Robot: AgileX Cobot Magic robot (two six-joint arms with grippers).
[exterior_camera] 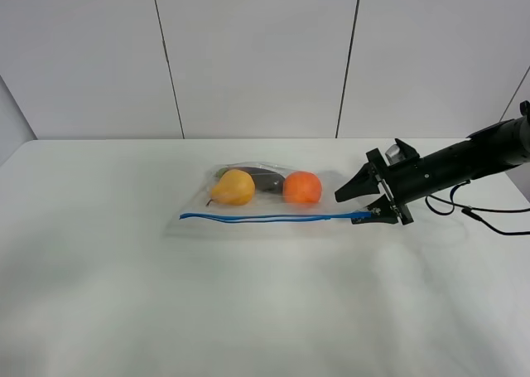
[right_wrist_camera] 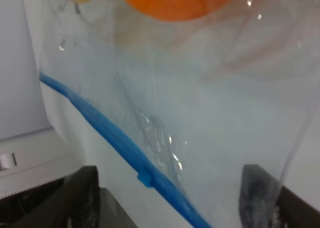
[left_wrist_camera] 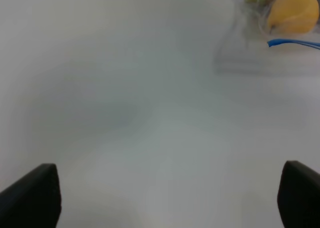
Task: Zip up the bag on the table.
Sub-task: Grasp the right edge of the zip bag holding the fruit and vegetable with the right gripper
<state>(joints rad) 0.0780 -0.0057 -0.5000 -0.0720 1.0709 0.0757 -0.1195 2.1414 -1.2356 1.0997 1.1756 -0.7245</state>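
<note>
Lying mid-worktop (exterior_camera: 124, 294), the clear zip bag (exterior_camera: 257, 206) holds a yellow pear (exterior_camera: 234, 187), an orange (exterior_camera: 302, 187) and a dark item (exterior_camera: 263, 178). Its blue seal strip (exterior_camera: 265, 218) runs along the near edge. The right end effector (exterior_camera: 348, 207) is spread wide, straddling the strip's right end. The left end effector (left_wrist_camera: 170, 198) hangs released over the worktop, well away from the bag.

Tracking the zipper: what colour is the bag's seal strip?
Blue seal strip, clearest in exterior high view.
</note>
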